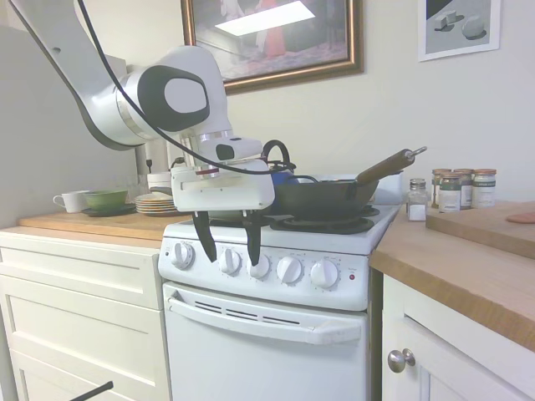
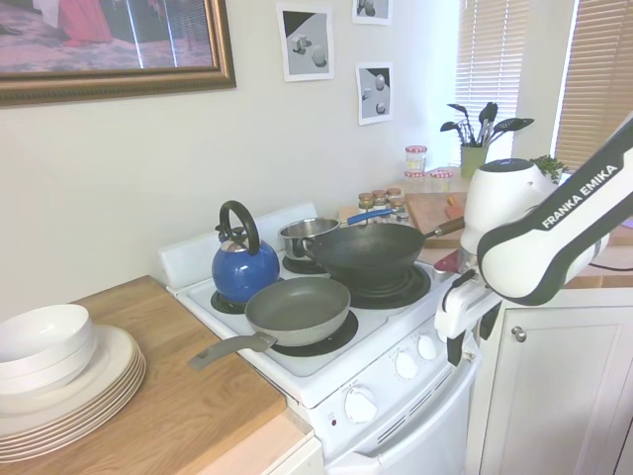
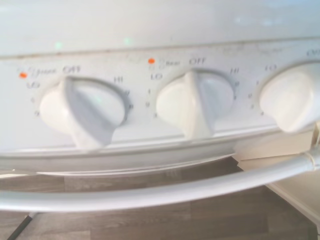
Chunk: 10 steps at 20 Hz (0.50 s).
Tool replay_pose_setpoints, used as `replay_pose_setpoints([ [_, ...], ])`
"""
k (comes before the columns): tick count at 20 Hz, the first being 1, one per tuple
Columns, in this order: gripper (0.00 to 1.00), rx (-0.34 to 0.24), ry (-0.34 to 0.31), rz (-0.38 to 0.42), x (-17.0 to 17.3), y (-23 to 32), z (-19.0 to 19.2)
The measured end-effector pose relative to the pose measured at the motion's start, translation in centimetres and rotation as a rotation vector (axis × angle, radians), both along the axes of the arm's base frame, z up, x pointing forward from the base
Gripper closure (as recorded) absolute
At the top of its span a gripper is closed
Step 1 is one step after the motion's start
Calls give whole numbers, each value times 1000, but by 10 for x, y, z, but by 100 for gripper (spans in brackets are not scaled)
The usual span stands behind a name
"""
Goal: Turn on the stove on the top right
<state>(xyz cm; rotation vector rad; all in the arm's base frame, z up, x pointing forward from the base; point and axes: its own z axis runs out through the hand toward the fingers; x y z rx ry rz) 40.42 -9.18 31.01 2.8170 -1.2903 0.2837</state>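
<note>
First exterior view: open claw (image 1: 227,247) straddling second round white knob (image 1: 230,261) of compact white electric stove (image 1: 276,276); best centred, closed squarely, then turned.

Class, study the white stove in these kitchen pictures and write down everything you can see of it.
The stove is a compact white enamel-looking range between wooden counters. Its front panel carries five round white knobs and a small red light; the wrist view shows OFF, LO and HI markings. An oven door handle runs below. On its black burners stand a blue kettle, a grey frying pan, a dark wok and a small steel pot. The open claw hangs before the knobs.
</note>
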Motion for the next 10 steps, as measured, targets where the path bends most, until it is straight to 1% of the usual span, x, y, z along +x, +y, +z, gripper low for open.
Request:
replay_pose_setpoints([
  [4, 0, -2, -14, 6, -9, 4, 1],
  [10, 0, -4, -29, 17, -6, 10, 6],
])
